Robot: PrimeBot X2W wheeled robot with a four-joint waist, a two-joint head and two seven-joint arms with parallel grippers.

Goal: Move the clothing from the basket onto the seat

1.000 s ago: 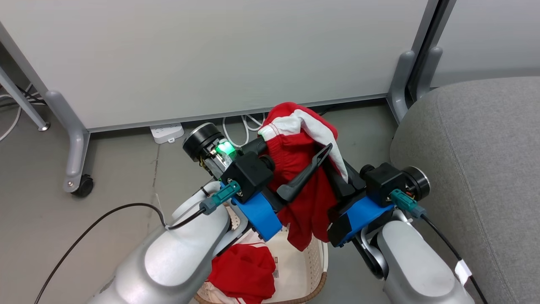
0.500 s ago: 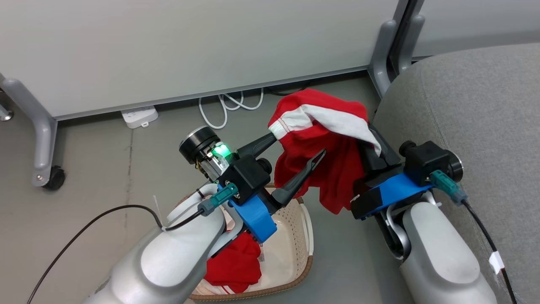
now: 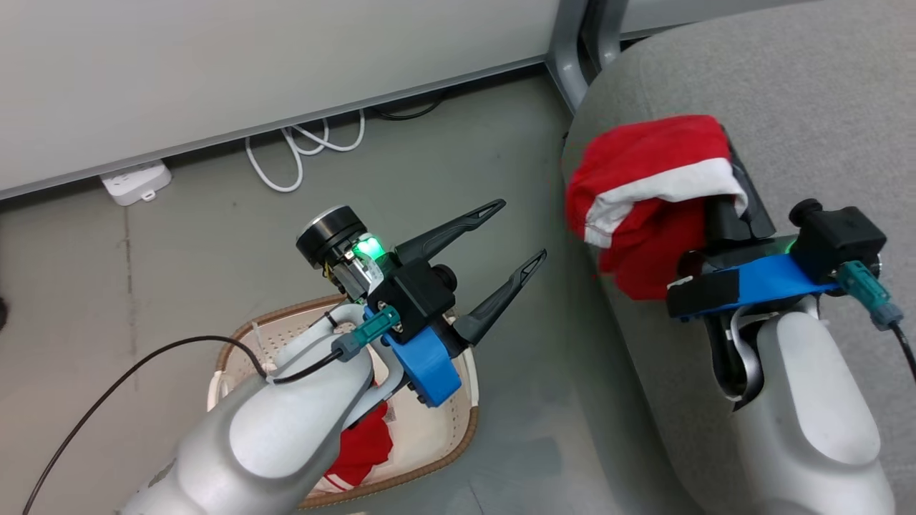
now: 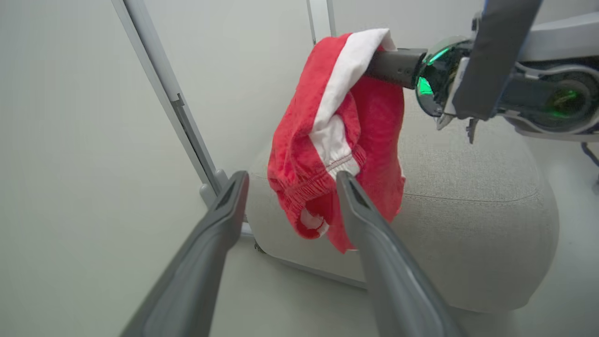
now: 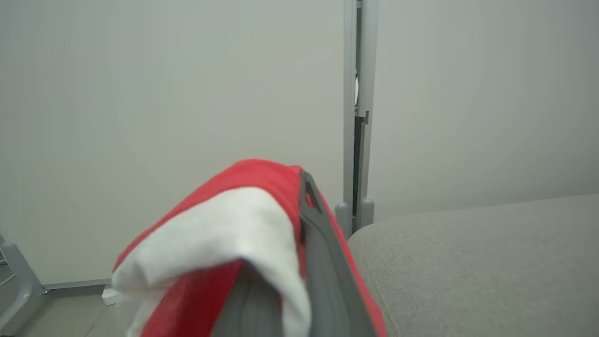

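My right gripper (image 3: 724, 187) is shut on one red garment (image 3: 644, 164) with a white band, holding it above the left edge of the grey seat (image 3: 787, 86). The cloth drapes over the fingers (image 5: 312, 220) and hangs down in front of the seat (image 4: 468, 187) in the left wrist view. My left gripper (image 3: 522, 229) is open and empty over the floor, left of the garment (image 4: 337, 140) and apart from it. Below my left forearm stands the basket (image 3: 469, 422), with the second red garment (image 3: 361, 443) partly hidden inside.
A pale partition wall runs along the back, with a grey post (image 3: 565, 50) beside the seat's corner. A white power strip (image 3: 136, 182) and a looped white cable (image 3: 300, 150) lie on the grey floor. A black cable (image 3: 107, 386) trails from my left arm.
The head view has swung right. My right gripper has carried the red garment rightward from above the basket to over the seat's edge. The left gripper's fingers have come free of the cloth.
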